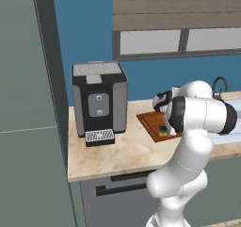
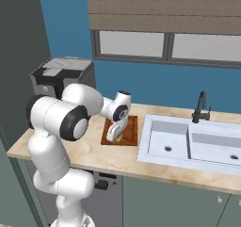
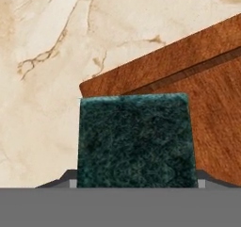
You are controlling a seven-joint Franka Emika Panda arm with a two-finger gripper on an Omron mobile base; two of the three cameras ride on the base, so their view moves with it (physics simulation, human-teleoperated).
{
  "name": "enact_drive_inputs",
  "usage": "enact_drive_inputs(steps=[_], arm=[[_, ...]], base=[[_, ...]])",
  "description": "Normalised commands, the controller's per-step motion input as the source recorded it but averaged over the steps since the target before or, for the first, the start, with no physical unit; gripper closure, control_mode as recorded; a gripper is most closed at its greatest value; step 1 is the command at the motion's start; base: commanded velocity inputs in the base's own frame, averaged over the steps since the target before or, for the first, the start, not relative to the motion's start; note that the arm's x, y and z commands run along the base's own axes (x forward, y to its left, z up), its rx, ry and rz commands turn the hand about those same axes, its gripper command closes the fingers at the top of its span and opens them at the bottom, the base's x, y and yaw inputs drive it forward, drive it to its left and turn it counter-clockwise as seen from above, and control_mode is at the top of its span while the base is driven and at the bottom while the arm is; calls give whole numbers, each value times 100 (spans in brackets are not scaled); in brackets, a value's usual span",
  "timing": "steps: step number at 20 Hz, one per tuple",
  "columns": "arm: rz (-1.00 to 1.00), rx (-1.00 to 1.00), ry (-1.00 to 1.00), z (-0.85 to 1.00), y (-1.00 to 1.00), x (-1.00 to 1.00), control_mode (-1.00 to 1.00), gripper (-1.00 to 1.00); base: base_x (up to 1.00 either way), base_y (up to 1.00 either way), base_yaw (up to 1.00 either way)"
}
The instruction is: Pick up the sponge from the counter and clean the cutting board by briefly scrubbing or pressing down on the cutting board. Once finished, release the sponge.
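The sponge (image 3: 136, 141), green scrub side toward the hand camera, sits between the fingers of the tool (image 3: 136, 184), which is closed on it at both flanks. In the left base view its yellow body (image 1: 163, 130) rests low on the near part of the board (image 1: 151, 121), close to the board's front edge. The board (image 2: 130, 132) lies on the worktop (image 1: 117, 155) near its middle, between the coffee machine (image 1: 99, 99) toward the left end and the sink (image 2: 197, 143) just beside it on the right. The tap (image 2: 201, 107) stands at the sink's back edge. The arm's own forearm (image 2: 117, 115) hangs over the board and hides much of it.
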Motion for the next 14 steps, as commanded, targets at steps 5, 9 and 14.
enact_drive_inputs(steps=[5,9,14], arm=[[0,0,0,-19,1,11,-100,100],[0,0,-2,-24,9,21,-100,100],[0,0,-4,-7,1,32,-100,100]], base=[[0,0,0],[0,0,0],[0,0,0]])
